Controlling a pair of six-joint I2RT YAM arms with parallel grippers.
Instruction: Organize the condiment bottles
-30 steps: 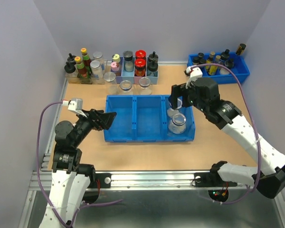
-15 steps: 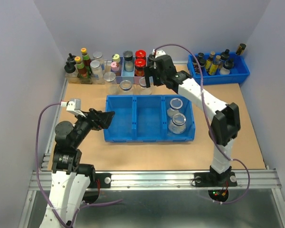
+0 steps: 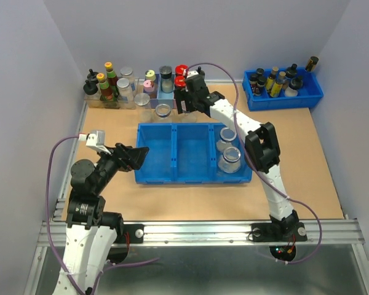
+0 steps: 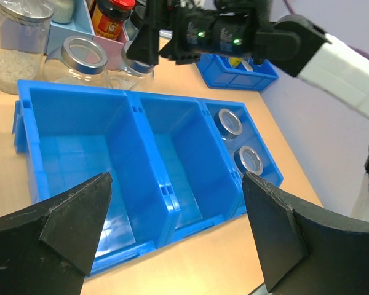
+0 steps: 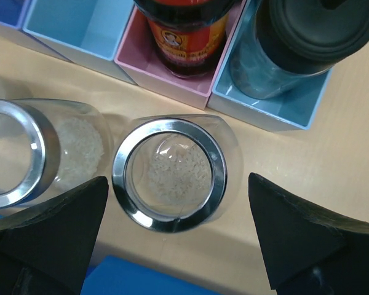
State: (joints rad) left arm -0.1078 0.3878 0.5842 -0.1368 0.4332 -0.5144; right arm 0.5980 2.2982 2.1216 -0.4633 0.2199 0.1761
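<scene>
No text can be read, not even on the sauce bottle [image 5: 186, 31].

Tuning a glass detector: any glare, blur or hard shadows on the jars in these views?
Right wrist: the centred jar is sharp, rim mildly shiny; right fingers dark, little detail. Left wrist: blue bin crisp, left fingers likewise dark. Top external: even light, soft shadows.
</scene>
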